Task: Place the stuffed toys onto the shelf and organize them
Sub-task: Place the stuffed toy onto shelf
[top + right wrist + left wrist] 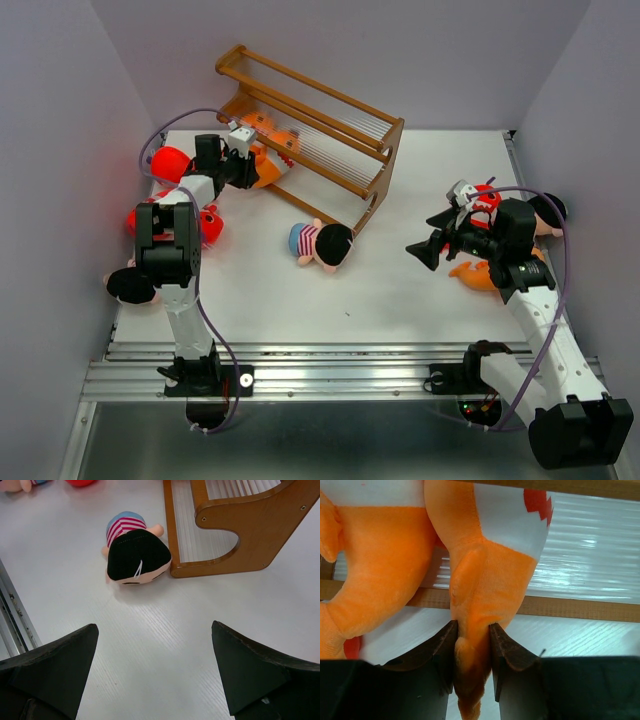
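My left gripper (246, 172) (472, 635) is partly open around the tail of an orange shark (272, 166) (490, 585), held against the lowest tier of the brown wooden shelf (330, 125) (570, 608). A second orange toy (265, 126) (385, 565) lies beside it on the shelf. My right gripper (420, 243) (155, 630) is open and empty, above bare table. A doll with black hair and a striped shirt (322, 243) (134, 555) lies ahead of it, next to the shelf's side panel (250, 535).
Red plush toys (170, 160) (207, 226) and a doll (130, 285) lie around the left arm. A red shark (484, 204), an orange toy (474, 272) and a doll (551, 213) lie around the right arm. Walls close the table's sides.
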Robot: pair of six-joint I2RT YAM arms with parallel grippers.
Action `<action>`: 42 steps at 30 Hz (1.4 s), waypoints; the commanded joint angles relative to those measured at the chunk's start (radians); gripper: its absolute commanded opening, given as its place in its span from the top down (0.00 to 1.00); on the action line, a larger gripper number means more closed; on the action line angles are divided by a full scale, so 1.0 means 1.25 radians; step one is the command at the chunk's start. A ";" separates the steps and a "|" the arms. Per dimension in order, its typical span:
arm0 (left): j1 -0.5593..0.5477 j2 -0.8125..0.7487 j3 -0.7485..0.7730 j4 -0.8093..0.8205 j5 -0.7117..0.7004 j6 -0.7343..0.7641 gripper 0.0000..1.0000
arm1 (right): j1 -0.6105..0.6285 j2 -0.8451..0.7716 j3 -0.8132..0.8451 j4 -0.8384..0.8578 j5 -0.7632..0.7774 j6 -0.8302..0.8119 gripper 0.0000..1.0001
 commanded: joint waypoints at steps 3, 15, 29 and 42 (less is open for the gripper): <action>0.004 -0.014 0.008 0.049 0.028 -0.027 0.58 | -0.006 -0.014 0.003 0.032 0.008 -0.013 0.00; 0.004 -0.031 -0.030 0.091 -0.004 -0.059 0.35 | -0.006 -0.018 0.003 0.033 0.015 -0.017 0.00; 0.038 -0.104 -0.081 0.112 0.016 -0.079 0.05 | -0.006 -0.026 0.002 0.032 0.021 -0.021 0.00; 0.066 -0.242 -0.156 0.124 -0.007 -0.069 0.05 | -0.006 -0.032 0.001 0.030 0.019 -0.030 0.00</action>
